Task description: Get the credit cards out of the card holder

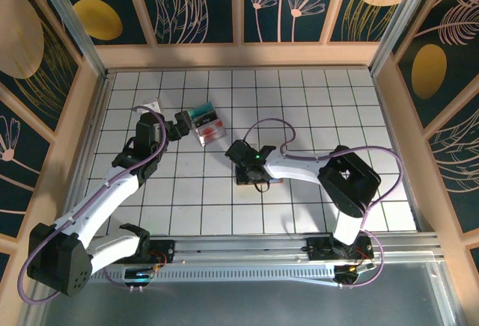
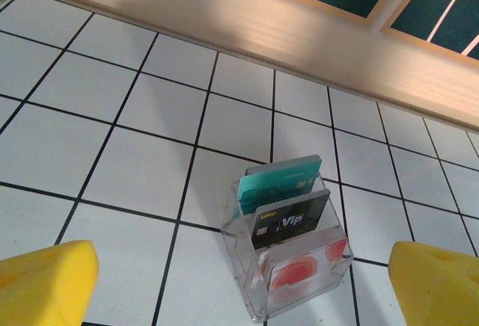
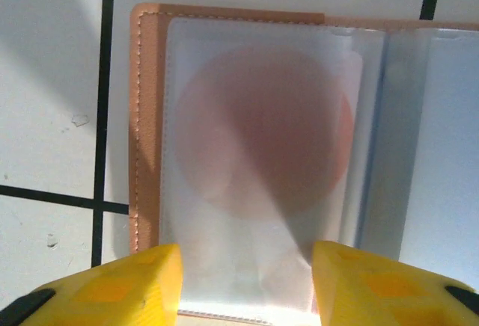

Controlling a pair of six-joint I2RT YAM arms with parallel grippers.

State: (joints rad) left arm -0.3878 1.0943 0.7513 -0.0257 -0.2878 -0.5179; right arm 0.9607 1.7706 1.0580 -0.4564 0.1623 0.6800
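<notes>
The card holder point(image 3: 142, 117) lies open on the tiles, its salmon-tan cover edged with stitching and its inside blue-grey. A white card with a red circle point(image 3: 262, 131) shows blurred through its clear sleeve. My right gripper point(image 3: 247, 288) is open just above the sleeve's near edge, one yellow finger point(image 3: 112, 288) on each side. From above, the right gripper point(image 1: 251, 167) covers most of the card holder point(image 1: 275, 182). My left gripper point(image 1: 179, 126) is open and empty, just short of a clear acrylic stand point(image 2: 247, 303).
The acrylic stand point(image 1: 208, 124) holds a teal card point(image 2: 281, 184), a black VIP card point(image 2: 292, 221) and a red-circled card point(image 2: 307, 270) upright in its slots. A small white object point(image 1: 152, 107) lies behind the left arm. Wooden walls point(image 2: 299, 34) border the tiled floor.
</notes>
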